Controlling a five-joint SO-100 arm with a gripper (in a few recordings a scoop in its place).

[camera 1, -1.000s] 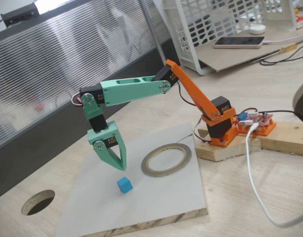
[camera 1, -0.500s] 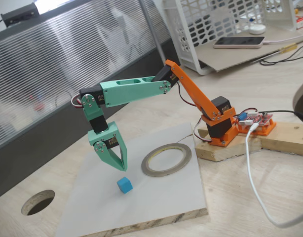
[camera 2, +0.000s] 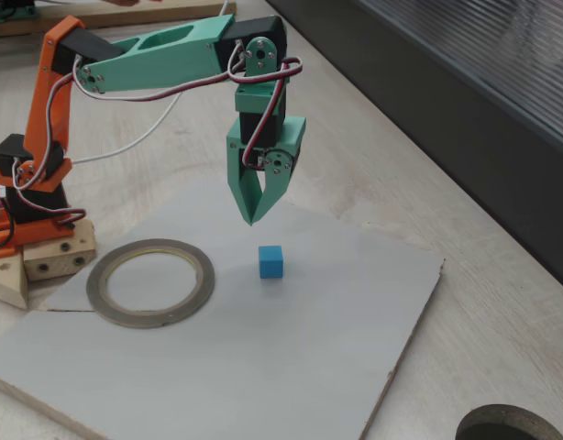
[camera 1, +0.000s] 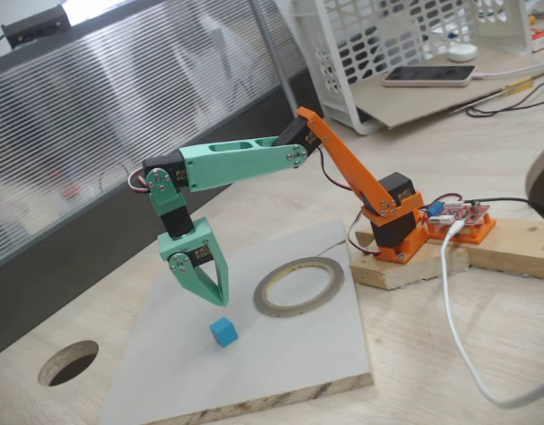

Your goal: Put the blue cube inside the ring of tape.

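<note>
1. My hand (camera 1: 221, 302) (camera 2: 251, 220): clenched, empty, hanging above the cube.
2. Blue cube (camera 1: 223, 332) (camera 2: 271, 261): on the grey board (camera 1: 281, 363) (camera 2: 263, 357).
3. Ring of tape (camera 1: 299, 286) (camera 2: 150, 282): near the cube, apart.

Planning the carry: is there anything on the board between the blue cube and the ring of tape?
No. In both fixed views the stretch between the blue cube and the ring of tape is bare grey board.

A small sky-blue cube (camera 1: 223, 331) (camera 2: 270, 261) is seen resting flat on the grey board, outside the flat grey-tan tape ring (camera 1: 299, 285) (camera 2: 150, 281), apparently at its 7 o'clock in a fixed view.
</note>
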